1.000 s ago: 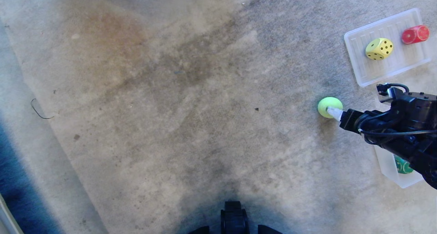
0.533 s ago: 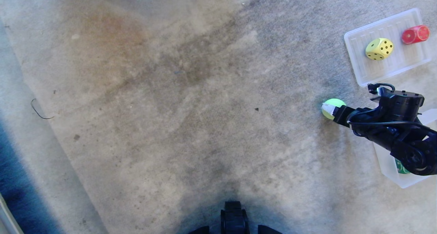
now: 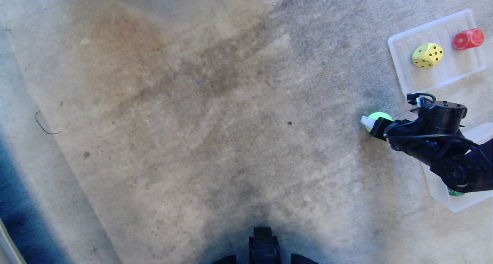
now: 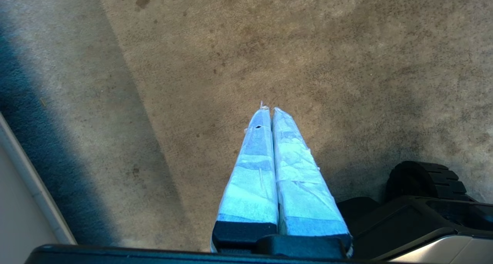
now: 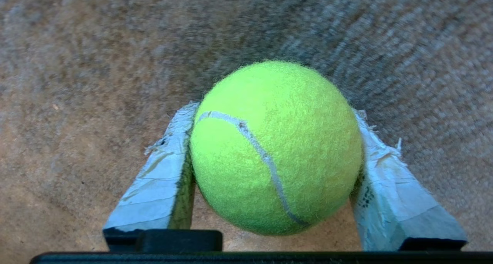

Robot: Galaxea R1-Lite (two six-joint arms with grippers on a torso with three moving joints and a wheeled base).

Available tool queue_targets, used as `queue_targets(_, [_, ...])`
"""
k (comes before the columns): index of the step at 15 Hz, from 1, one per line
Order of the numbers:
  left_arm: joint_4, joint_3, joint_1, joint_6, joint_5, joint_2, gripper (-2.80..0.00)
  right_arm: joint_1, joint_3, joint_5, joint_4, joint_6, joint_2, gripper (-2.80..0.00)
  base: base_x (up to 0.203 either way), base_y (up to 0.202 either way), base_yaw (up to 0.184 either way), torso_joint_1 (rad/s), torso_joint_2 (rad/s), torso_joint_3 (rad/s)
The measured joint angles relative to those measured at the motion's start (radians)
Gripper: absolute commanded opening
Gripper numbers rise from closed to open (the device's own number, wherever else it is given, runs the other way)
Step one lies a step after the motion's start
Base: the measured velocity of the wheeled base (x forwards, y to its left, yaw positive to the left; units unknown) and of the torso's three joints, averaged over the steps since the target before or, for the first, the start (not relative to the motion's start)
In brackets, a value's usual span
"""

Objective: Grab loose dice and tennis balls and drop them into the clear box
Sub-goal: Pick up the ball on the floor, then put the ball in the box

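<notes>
A yellow-green tennis ball [image 3: 377,116] [image 5: 275,148] rests on the carpet at the right. My right gripper [image 3: 369,122] [image 5: 274,111] is down around it, one taped finger pressed against each side. Behind that arm stands the clear box [image 3: 454,205], with a green die [image 3: 456,193] just showing inside. Farther off, a yellow die [image 3: 427,55] lies in the shallow ribbed tray [image 3: 404,79], and a red die [image 3: 468,38] sits at the tray's far edge. My left gripper [image 4: 270,109] hangs shut over bare carpet near the base.
The robot's base [image 3: 264,244] shows at the bottom middle. A bent wire [image 3: 45,126] lies on the carpet at the far left, beside a dark blue strip [image 3: 23,202]. Stained carpet fills the middle.
The right arm reached farther out and lower over the tennis ball, and its fingers closed in onto the ball's sides. The ball shifted slightly to the right; the dice, tray and box stayed put.
</notes>
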Motion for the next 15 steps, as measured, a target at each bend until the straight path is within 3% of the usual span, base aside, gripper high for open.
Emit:
queue_targets(5, [0.0, 0.0, 0.0, 0.0, 0.0, 0.0, -2.8, -0.001, 0.015, -0.001, 0.004, -0.052, -0.027, -2.8, 0.0, 0.0, 0.0, 0.0, 0.0, 0.0])
queue_targets(9, [0.0, 0.0, 0.0, 0.0, 0.0, 0.0, -2.8, -0.007, 0.105, -0.002, 0.061, -0.071, -0.12, -2.8, 0.0, 0.0, 0.0, 0.0, 0.0, 0.0])
queue_targets(15, [0.0, 0.0, 0.0, 0.0, 0.0, 0.0, -2.8, -0.005, 0.373, -0.006, 0.336, -0.114, -0.562, -2.8, 0.0, 0.0, 0.0, 0.0, 0.0, 0.0])
